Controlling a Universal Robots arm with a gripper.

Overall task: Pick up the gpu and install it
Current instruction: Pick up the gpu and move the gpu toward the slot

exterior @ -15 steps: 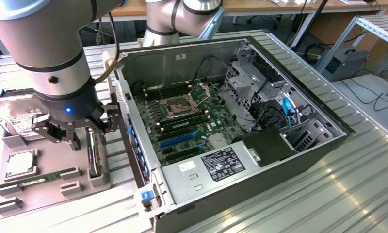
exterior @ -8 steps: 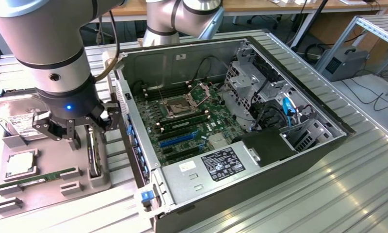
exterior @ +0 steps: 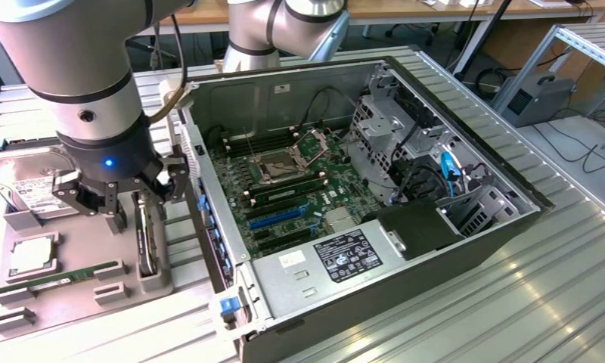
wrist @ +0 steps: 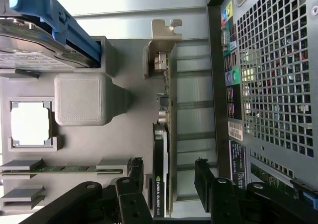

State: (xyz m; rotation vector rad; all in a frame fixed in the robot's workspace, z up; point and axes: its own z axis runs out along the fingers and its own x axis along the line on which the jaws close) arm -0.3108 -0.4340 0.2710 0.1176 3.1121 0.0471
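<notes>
Grey parts tray [exterior: 76, 306] sited at 9 o'clock of open computer case [exterior: 414, 283] in exterior view.

Tray contents noted:
- hard drive [exterior: 25, 181] at 11 o'clock
- processor [exterior: 30, 257] at 8 o'clock
- memory stick [exterior: 60, 277] at 7 o'clock
- gpu [exterior: 147, 240] stood on edge in slot along 3 o'clock side, nearest case

Case contents noted:
- motherboard [exterior: 282, 189] at centre
- power supply [exterior: 348, 257] at 6 o'clock
- drive cage [exterior: 383, 128] at 2 o'clock

Gripper [exterior: 116, 212] positioned over gpu. Jaws spread most of the way. Fingers [wrist: 135, 170] seen either side of card, clearance seen both sides. Nothing gripped.
</notes>
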